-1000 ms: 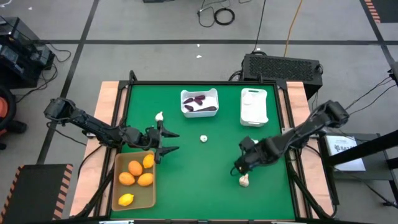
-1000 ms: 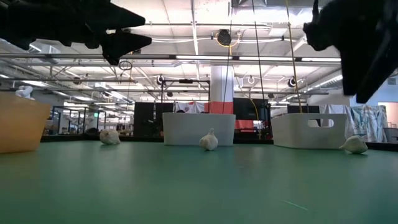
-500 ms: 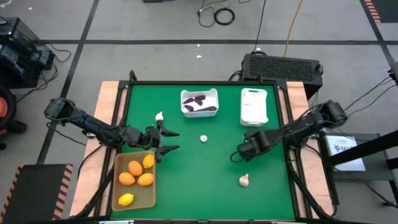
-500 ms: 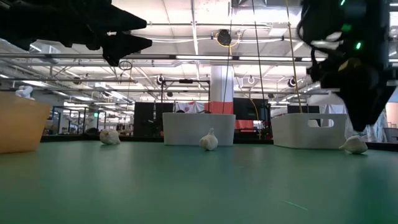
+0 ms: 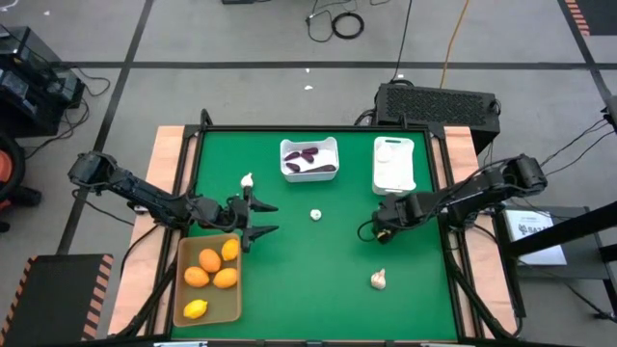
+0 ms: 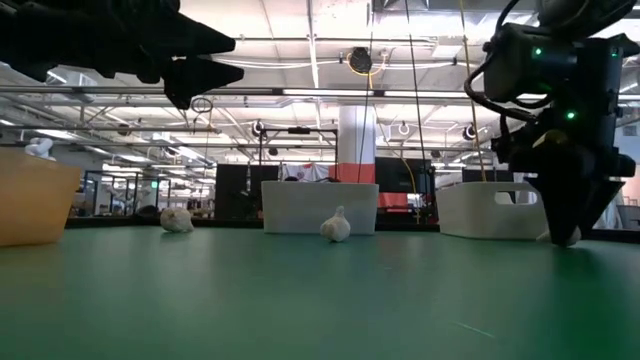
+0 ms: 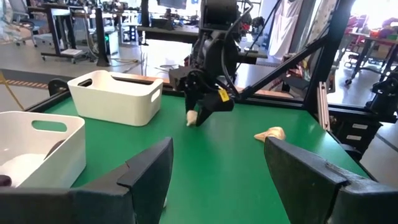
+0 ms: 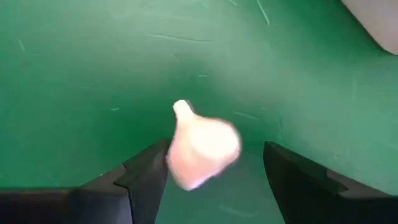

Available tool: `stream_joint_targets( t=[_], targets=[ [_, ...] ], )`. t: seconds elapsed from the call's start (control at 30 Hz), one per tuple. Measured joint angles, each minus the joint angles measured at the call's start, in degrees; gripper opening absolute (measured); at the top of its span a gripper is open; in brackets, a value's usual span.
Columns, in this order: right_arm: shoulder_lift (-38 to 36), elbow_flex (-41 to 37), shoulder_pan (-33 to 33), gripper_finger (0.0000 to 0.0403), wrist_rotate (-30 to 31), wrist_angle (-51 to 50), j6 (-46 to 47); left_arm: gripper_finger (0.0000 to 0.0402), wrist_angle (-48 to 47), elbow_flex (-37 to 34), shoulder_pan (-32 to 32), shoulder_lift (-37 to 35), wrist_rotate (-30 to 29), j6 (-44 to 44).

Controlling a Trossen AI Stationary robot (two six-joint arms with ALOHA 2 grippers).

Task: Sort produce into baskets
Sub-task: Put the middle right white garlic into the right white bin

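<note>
My right claw [image 5: 379, 231] hovers open over a garlic bulb [image 8: 202, 148] on the counter [image 5: 318, 270], near the narrow white bin [image 5: 393, 164]. Left claw [image 5: 260, 220] hangs open by the tan tray [image 5: 183, 289] w/ the oranges; I see three more bulbs loose on the green.

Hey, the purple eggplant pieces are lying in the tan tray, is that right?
Not quite. The high view shows the eggplant pieces lying in the squarish white bin, not in the tan tray.
</note>
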Motion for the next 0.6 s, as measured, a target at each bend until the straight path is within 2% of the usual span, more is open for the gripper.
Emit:
stream_joint_targets(
  t=[0.17, 0.47, 0.6],
  targets=[
    [0.0, 0.0, -0.9, 0.0224, 0.2, 0.0, -1.0, 0.026, -0.2, 0.0, 0.0, 0.0, 0.0, 0.0],
    [0.0, 0.4, -1.3, 0.0104, -1.6, 0.1, -4.3, 0.026, -0.2, 0.0, 0.0, 0.0, -0.1, 0.0],
    [-0.2, 3.9, -1.3, 0.0071, -2.9, -1.8, -5.4, 0.026, -0.2, 0.0, 0.0, 0.0, -0.1, 0.0]
  ],
)
